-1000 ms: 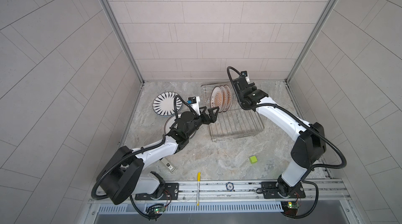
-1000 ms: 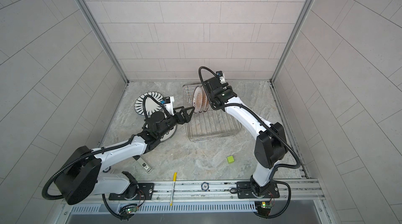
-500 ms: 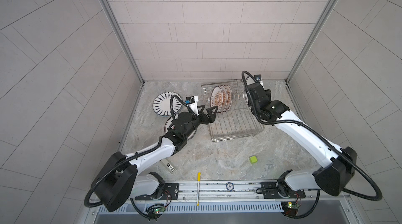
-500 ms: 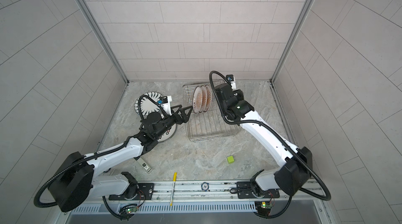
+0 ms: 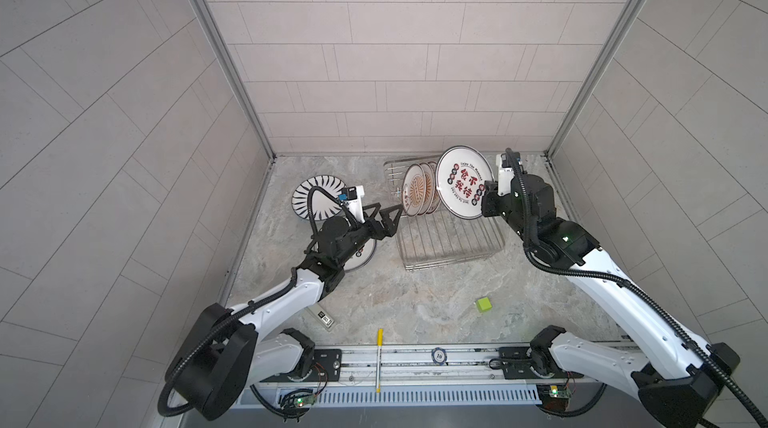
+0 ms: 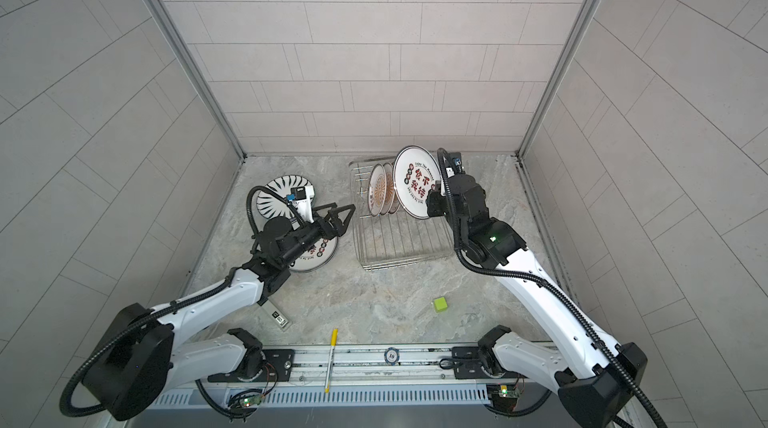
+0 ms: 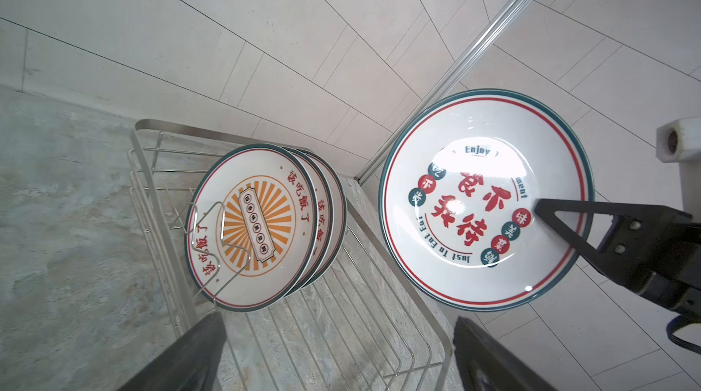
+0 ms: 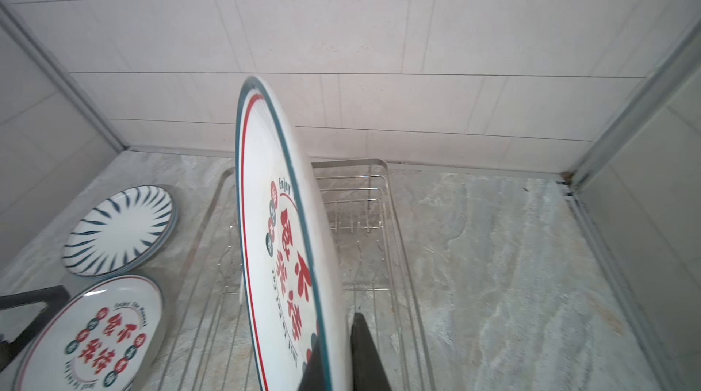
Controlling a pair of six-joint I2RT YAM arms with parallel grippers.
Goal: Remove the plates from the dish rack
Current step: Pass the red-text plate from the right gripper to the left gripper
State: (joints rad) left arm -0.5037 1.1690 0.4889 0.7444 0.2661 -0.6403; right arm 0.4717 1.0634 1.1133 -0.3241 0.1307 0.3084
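The grey marbled table [image 5: 415, 301], inside pale tiled walls, holds everything. At its far left a striped plate [image 5: 300, 202] lies flat, and nearer, a lettered plate [image 5: 365, 255] lies partly under the left arm. The left gripper [image 5: 395, 216] is spread wide and empty, just beside the left side of the dish rack [image 5: 449, 239], pointing right. In the rack's far left part the sunburst plates [image 5: 415, 193] stand on edge. Right of them, the right gripper [image 5: 483, 199] pinches the rim of the raised plate [image 5: 461, 181], upright above the rack, its face toward the left gripper. So the right arm has it; for you, I judge, any move leftward meets the sunburst plates first.
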